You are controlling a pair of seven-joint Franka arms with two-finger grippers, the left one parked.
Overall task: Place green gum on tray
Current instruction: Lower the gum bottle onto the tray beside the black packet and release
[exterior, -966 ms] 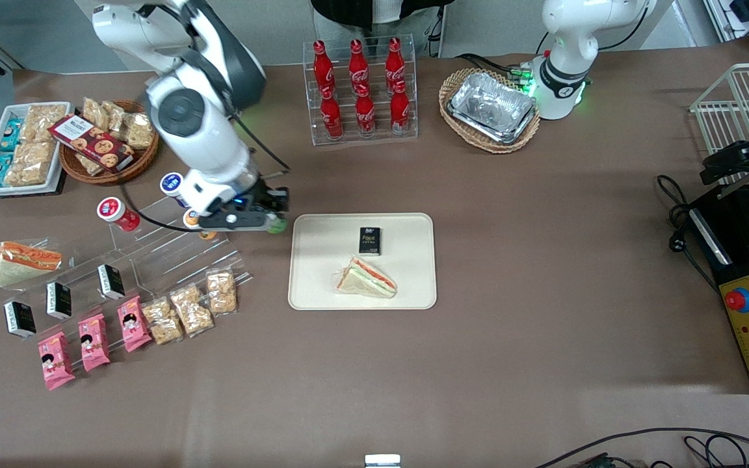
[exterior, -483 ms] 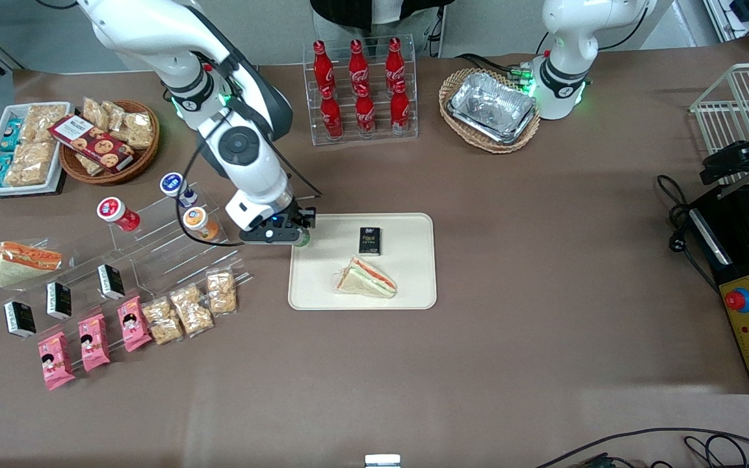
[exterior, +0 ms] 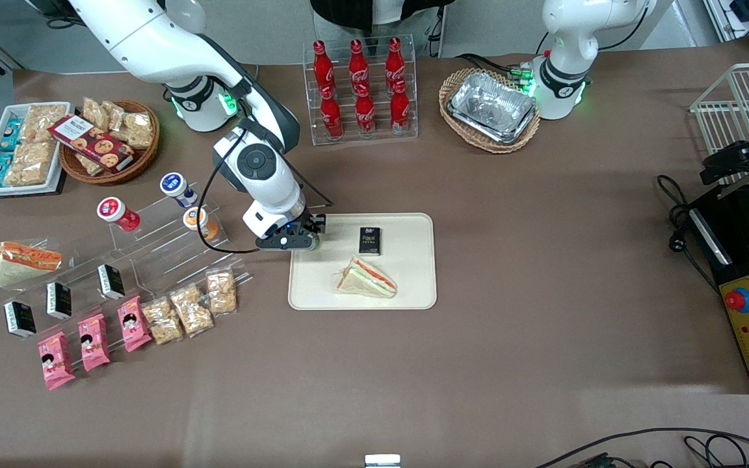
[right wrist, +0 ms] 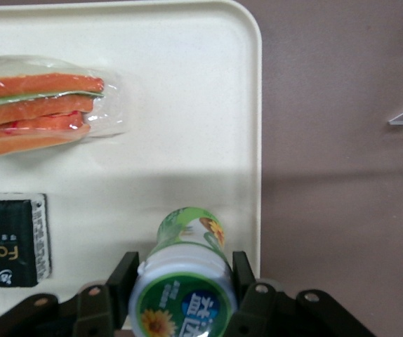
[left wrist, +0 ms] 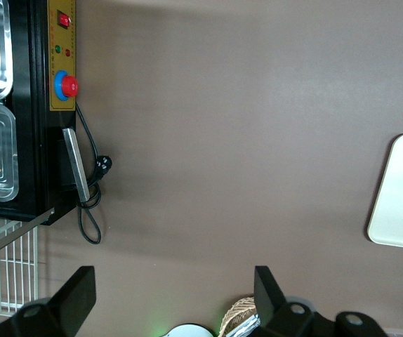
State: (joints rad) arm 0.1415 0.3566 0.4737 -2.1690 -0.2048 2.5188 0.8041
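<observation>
My right gripper (exterior: 306,242) is shut on the green gum (right wrist: 185,270), a small green bottle with a white cap and green label. It holds the bottle just above the cream-white tray (exterior: 413,227), over the tray's edge nearest the working arm's end of the table. In the front view only a sliver of green shows under the gripper. In the right wrist view the tray (right wrist: 187,140) lies under the bottle, with a wrapped sandwich (right wrist: 40,112) and a black packet (right wrist: 8,240) on it.
On the tray lie a sandwich (exterior: 367,278) and a black packet (exterior: 369,240). A clear acrylic rack (exterior: 153,240) with red (exterior: 116,214), blue (exterior: 176,186) and orange (exterior: 200,222) gum bottles stands beside the tray toward the working arm's end. Cola bottles (exterior: 360,88) stand farther from the camera.
My right gripper has lowered the green gum toward the tray's edge. The arm has swung with it; the rack's bottles are uncovered again.
</observation>
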